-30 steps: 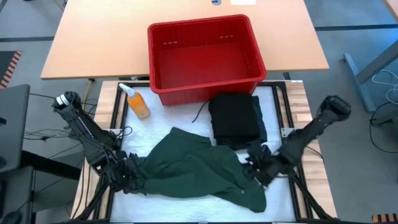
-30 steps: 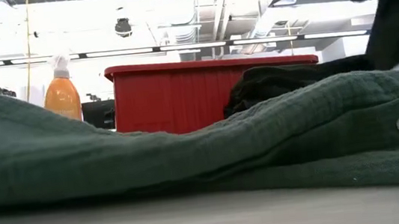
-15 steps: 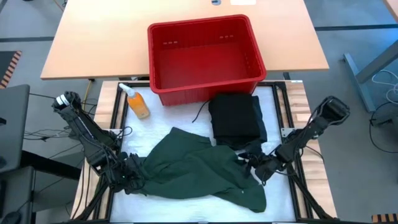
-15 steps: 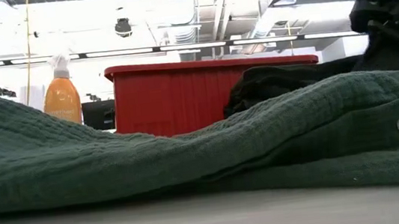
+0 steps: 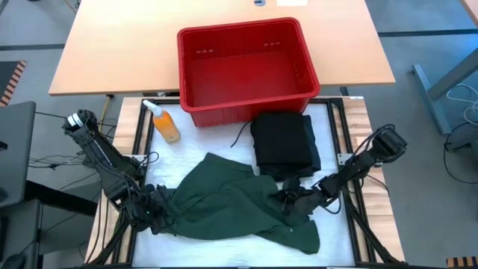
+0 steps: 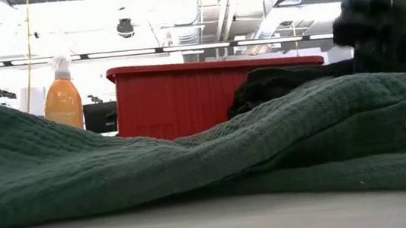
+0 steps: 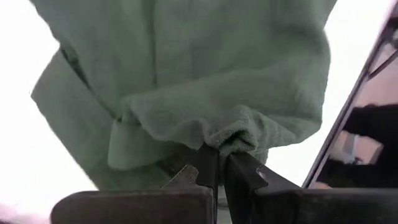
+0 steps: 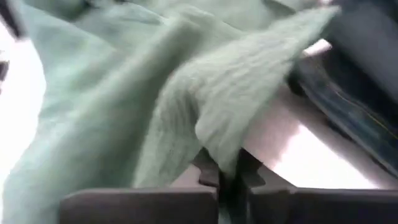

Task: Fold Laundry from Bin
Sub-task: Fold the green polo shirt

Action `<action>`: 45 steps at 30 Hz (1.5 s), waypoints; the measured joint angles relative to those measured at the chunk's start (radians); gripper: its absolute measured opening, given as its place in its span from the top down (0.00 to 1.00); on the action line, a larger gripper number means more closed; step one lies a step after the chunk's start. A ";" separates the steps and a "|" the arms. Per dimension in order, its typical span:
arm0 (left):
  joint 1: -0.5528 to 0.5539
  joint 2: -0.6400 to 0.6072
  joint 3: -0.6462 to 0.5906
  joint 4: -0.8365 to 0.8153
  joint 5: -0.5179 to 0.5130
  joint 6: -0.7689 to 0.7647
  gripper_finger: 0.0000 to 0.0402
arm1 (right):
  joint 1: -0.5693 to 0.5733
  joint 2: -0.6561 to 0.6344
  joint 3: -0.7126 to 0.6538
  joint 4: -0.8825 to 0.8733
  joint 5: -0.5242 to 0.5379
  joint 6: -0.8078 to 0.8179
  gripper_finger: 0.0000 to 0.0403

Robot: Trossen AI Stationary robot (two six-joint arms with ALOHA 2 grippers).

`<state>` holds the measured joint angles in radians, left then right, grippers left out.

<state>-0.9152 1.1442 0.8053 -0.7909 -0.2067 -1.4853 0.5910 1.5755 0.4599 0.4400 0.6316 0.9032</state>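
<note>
A dark green buttoned shirt (image 5: 239, 205) lies crumpled on the white table top, near the front edge. My left gripper (image 5: 160, 213) is shut on its left end, and my right gripper (image 5: 293, 202) is shut on its right part. Folded black pieces (image 5: 282, 143) lie stacked behind the shirt on dark navy jeans (image 8: 348, 106). The red bin (image 5: 245, 71) stands at the far side. In the low view the shirt (image 6: 193, 161) fills the foreground, with my right gripper (image 6: 385, 28) above its right part. My left gripper pinches a bunched fold of the shirt's left edge (image 7: 233, 140) between its two fingers, coming steeply from above. The cloth beyond the fingers lies slack on the table. My right gripper pinches a raised fold of the shirt's right part (image 8: 217, 134) between its two fingers. It slants down from the table's right side. The fold stands up from the fingers, and the rest of the shirt lies slack on the table.
An orange spray bottle (image 5: 166, 123) stands left of the bin, behind the shirt's left part. The bin's inside shows only its red floor. Bare white table top shows to the right of the shirt and along the front edge (image 5: 224, 243).
My right gripper has sunk and gone toward the table's left, onto the shirt's right part, and has taken hold of a fold there. The shirt's right edge has bunched a little under it. The rest of the shirt lies as before.
</note>
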 joint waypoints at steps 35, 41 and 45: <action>0.007 -0.270 0.207 -0.037 -0.451 0.356 1.00 | 0.239 -0.625 0.174 -0.940 -0.387 0.400 0.91; 0.007 -0.186 0.155 -0.033 -0.248 0.210 1.00 | 0.353 -0.421 0.173 -0.739 -0.458 0.529 0.90; 0.007 -0.115 0.152 -0.032 -0.174 0.171 1.00 | 0.421 -0.294 0.173 -0.623 -0.479 0.636 0.90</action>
<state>-0.9085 1.0290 0.9573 -0.8234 -0.3810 -1.3140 1.0123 1.2820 0.6327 -0.1826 0.1527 1.5392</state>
